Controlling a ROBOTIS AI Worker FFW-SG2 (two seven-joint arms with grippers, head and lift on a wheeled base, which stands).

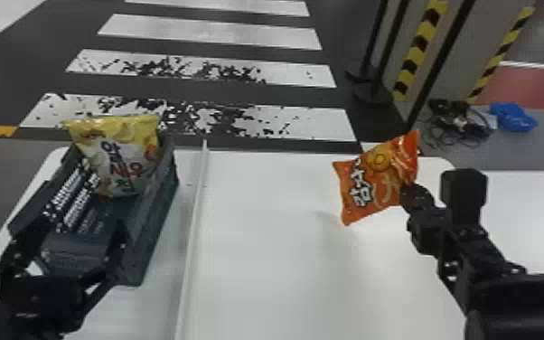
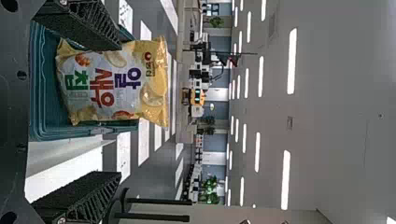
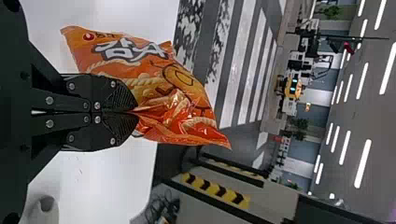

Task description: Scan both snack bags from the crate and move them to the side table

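In the head view my right gripper (image 1: 405,190) holds the orange snack bag (image 1: 370,181) by its right side, above the white table. The right wrist view has the gripper (image 3: 136,112) shut on the orange bag (image 3: 180,100), pinching a crumpled edge. My left gripper (image 1: 70,237) is at the near part of the dark crate (image 1: 153,217) in the head view. The yellow snack bag (image 1: 122,156) leans upright at the crate's far end. In the left wrist view the gripper (image 2: 117,111) stands open, its fingers wide apart, with the yellow bag (image 2: 88,74) beyond them.
A raised white strip (image 1: 192,226) runs along the table (image 1: 262,253) right of the crate. Another white surface (image 1: 533,199) adjoins at the right. Black poles, cables (image 1: 456,122) and a blue bundle (image 1: 513,116) are on the floor behind.
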